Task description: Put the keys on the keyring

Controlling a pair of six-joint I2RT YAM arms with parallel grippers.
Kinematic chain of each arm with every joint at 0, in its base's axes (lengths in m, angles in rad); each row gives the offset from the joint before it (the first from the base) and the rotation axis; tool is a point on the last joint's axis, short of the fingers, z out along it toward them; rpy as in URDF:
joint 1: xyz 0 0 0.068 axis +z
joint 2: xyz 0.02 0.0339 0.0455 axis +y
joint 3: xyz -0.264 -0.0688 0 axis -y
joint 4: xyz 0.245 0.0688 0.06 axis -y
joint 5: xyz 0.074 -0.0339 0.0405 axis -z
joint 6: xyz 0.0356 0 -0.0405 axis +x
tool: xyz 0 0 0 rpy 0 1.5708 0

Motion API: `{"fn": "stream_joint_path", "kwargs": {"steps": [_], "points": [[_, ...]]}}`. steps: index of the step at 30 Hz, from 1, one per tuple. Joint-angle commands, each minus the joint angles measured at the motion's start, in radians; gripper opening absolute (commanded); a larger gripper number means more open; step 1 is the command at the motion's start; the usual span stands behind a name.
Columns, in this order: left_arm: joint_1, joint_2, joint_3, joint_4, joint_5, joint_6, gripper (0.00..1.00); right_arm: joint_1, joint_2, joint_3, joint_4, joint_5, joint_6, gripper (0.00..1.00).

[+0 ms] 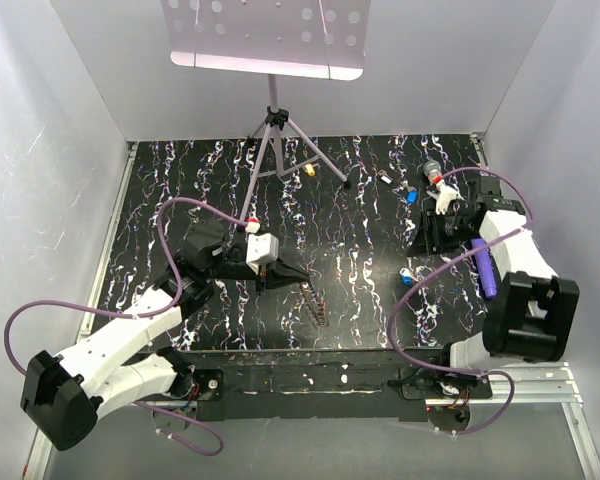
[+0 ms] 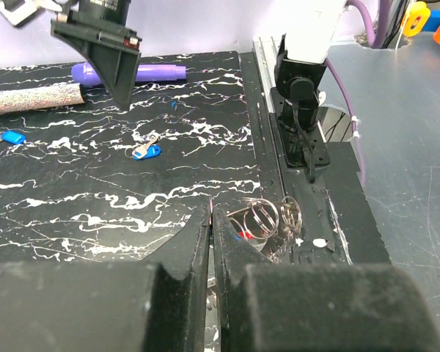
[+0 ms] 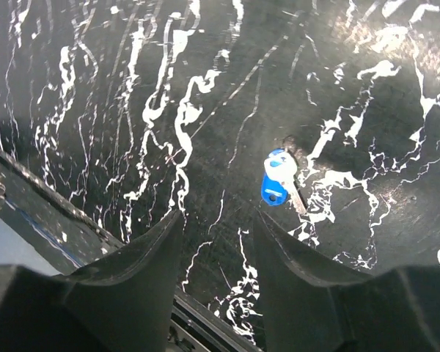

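The black marbled table (image 1: 360, 250) carries everything. The left gripper (image 2: 213, 211) is raised near the middle of the table, its fingers pressed together. The right gripper (image 3: 216, 220) hangs over the right half with its fingers spread, holding nothing. A purple pen (image 1: 487, 268) lies along the right edge. The keyring (image 2: 268, 215) hangs pinched between the left fingertips. One blue key (image 3: 277, 181) lies flat below the right fingers. A second blue key (image 1: 411, 197) lies nearer the far edge, and a yellow key (image 1: 310, 171) lies near the middle of that edge.
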Motion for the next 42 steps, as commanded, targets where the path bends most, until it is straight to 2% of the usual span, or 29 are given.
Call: {"fn": "stream_joint_path", "kwargs": {"steps": [1,9,28,42], "points": [[0.006,-0.029,0.036,-0.033,-0.027,0.057,0.00,-0.008,0.103,0.052,0.074,0.041,0.125,0.48],[0.004,0.012,0.040,-0.040,-0.013,0.058,0.00,-0.007,0.280,0.098,0.110,0.056,0.154,0.38],[0.004,0.031,0.048,-0.067,-0.006,0.081,0.00,0.001,0.392,0.085,0.125,0.097,0.124,0.40],[0.003,0.029,0.050,-0.075,-0.006,0.086,0.00,0.038,0.421,0.096,0.102,0.091,0.105,0.35]]}}
